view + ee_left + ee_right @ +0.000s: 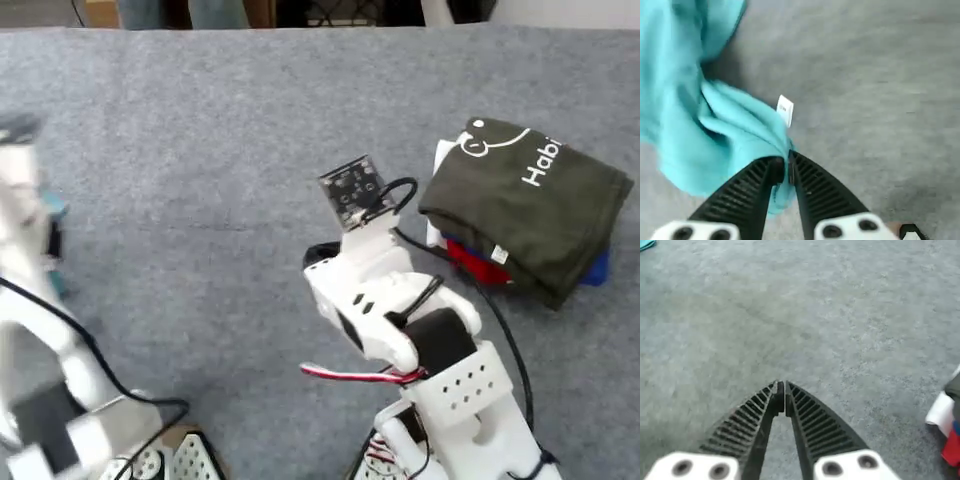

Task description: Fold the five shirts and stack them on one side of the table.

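The left gripper (pixel 783 167) pinches a fold of the teal shirt (pixel 695 100) just beside its white label (pixel 785 110), jaws closed on the cloth. The rest of the shirt is crumpled over the grey table (pixel 880 75). The right gripper (pixel 784 390) hangs over bare table, its jaws pressed together with nothing between them. From above, the stack (pixel 520 210) sits at the table's right side, a dark shirt on top and red, blue and white edges beneath it. The right arm (pixel 390 300) stands near the stack, and the left arm (pixel 60 350) is at the far left edge, well apart from it.

The teal shirt looks like the last one to fold, and the hold on it is slight. Only a thin fold sits near the fingertips, so a quick pull could slip it free. Held at one point, the cloth is likely to stay bunched rather than spread, which would make any fold crooked. The rough table may drag at the fabric on the way across. The right arm, so near the stack, could knock the top shirt askew if it swings that way.
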Motion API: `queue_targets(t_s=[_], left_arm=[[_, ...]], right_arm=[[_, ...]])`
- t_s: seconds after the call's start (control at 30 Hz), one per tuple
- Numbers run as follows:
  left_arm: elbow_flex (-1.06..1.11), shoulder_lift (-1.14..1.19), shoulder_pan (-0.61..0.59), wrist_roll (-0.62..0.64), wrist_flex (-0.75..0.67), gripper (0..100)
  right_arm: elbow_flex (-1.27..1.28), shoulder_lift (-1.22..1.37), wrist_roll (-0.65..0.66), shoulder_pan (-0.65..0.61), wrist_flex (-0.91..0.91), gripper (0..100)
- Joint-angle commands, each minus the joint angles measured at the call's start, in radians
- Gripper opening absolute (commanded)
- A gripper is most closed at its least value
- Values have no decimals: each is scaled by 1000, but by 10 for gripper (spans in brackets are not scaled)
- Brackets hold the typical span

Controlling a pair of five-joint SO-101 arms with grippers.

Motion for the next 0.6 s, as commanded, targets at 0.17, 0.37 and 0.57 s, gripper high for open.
queue_targets(t_s=[0.17, 0.37, 0.57], left_arm=[[-216, -276, 605, 190, 17, 28], [-444, -140, 901, 275, 104, 28], [-461, -101, 1010, 334, 115, 89]], right_arm=[[-124, 5, -2, 141, 8, 15], [-147, 50, -5, 158, 8, 15], [-355, 302, -3, 262, 9, 15]])
